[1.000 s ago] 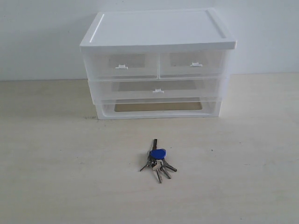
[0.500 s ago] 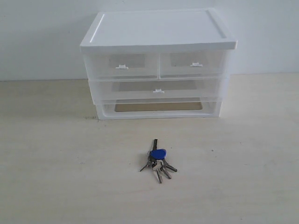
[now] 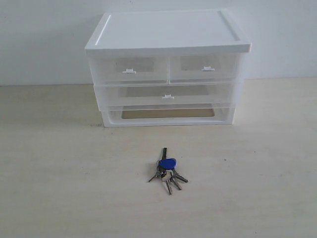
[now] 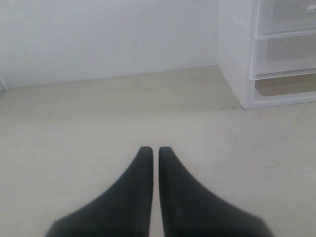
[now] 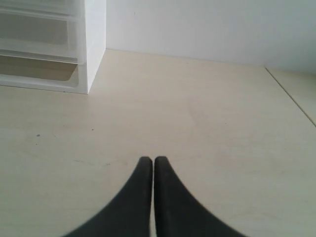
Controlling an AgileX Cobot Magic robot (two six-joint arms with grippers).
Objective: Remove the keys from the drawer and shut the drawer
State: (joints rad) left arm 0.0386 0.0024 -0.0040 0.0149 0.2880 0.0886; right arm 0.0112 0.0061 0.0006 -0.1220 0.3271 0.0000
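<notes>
Currently, the keys (image 3: 167,169) lie on the table (image 3: 59,168) in front of the drawer unit (image 3: 167,69), well apart from it and out in the open. Note the blue-headed key on top of the bunch, with the silver keys fanned beneath it. Treat the removal step as complete.

Check the drawer (image 3: 167,94), the full-width one with the single centre tab (image 3: 168,96). You will see its front sitting level with the unit's face and not projecting, so the closing step also appears done. Confirm this from the exterior view, as both wrist views show only a corner of the unit.

Observe the left gripper (image 4: 155,150): its two black fingers are together at the tips, holding nothing, above bare table near the unit's left corner. Observe the right gripper (image 5: 149,160): fingers likewise pressed together and empty, near the right corner. Neither gripper touches anything. You should judge that no task step is left.
</notes>
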